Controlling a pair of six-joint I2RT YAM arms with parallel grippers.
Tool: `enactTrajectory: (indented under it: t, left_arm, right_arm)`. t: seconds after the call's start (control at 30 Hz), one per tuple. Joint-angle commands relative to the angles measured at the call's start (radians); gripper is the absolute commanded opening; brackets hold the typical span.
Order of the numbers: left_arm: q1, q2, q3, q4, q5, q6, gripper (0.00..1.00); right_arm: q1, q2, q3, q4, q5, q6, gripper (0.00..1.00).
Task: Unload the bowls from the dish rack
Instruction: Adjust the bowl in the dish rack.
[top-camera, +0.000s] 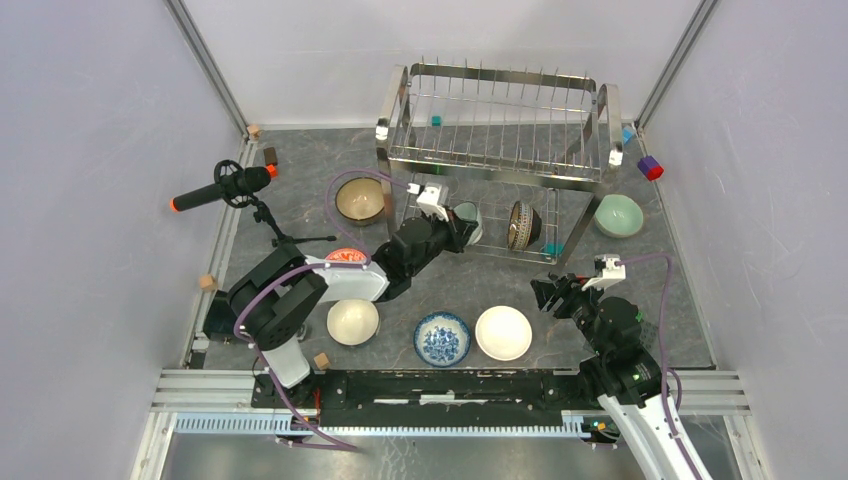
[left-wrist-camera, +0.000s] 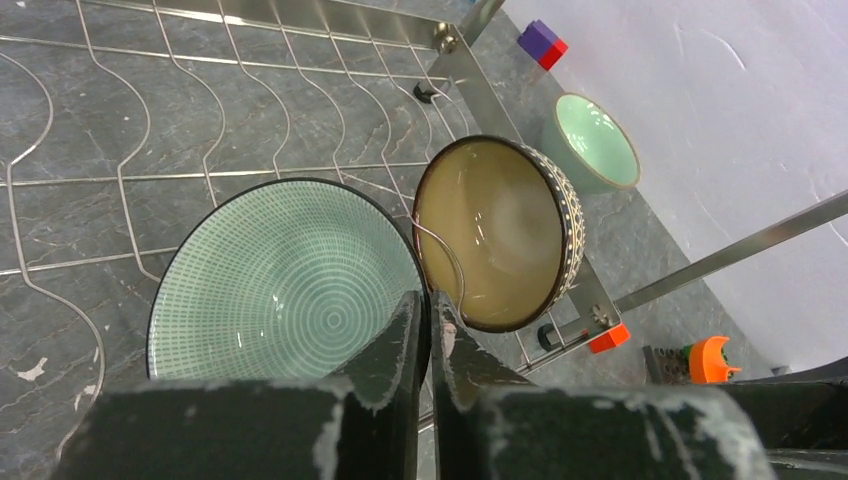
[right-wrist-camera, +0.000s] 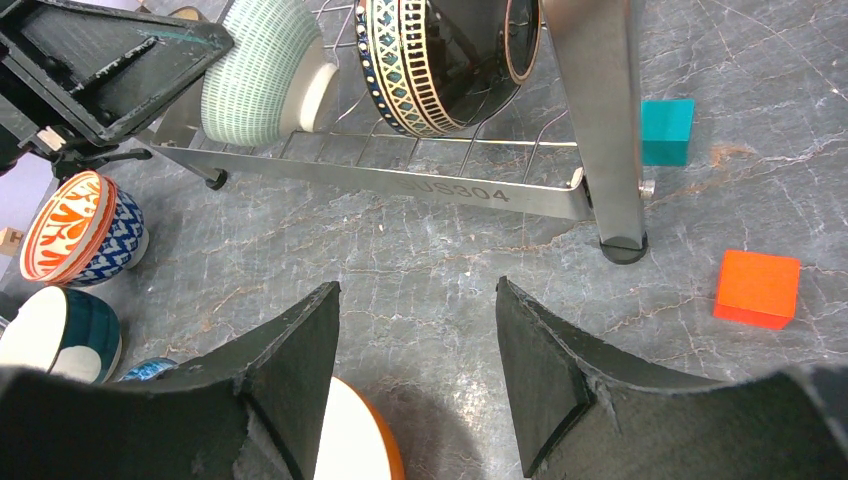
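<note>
Fingers (left-wrist-camera: 400, 345) of the left gripper (left-wrist-camera: 427, 300) pinch the rim of the green patterned bowl (left-wrist-camera: 280, 290) standing in the lower tier of the dish rack (top-camera: 492, 171); the right gripper (right-wrist-camera: 415, 290) hangs partly open, empty.

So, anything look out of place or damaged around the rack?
Nothing spilled or broken. An orange block and a teal block lie loose beside the dish rack, and the left tool has chipped-looking fingers.

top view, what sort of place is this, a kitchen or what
Probably a robot test cell, not a kitchen: plain white walls on metal framing box in the table, a microphone stands on a tripod, and the dish rack sits among loose coloured blocks.
</note>
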Motion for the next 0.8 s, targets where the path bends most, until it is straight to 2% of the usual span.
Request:
enactTrajectory:
  t: [0.0,0.2,0.6,0.77]
  left_arm:
    - [-0.008,0.004,0.052,-0.154,-0.006,0.096,0.16]
    - [-0.025,0.019,0.081,-0.228,-0.022,0.149,0.34]
    - [-0.084,0.004,0.120,-0.373,-0.101,0.331,0.55]
    - [-0.097,-0.039,0.109,-0.383,-0.149,0.332,0.64]
  right_arm:
    - [0.008,-0.043,0.010,0.031,0.004,0.005,0.64]
    - [0.008,-0.045,0.009,0.031,0.002,0.004,0.64]
    - [0.008,-0.053,0.006,0.032,0.000,0.005,0.64]
    - [0.007,-0.056,0.006,0.032,-0.003,0.006,0.64]
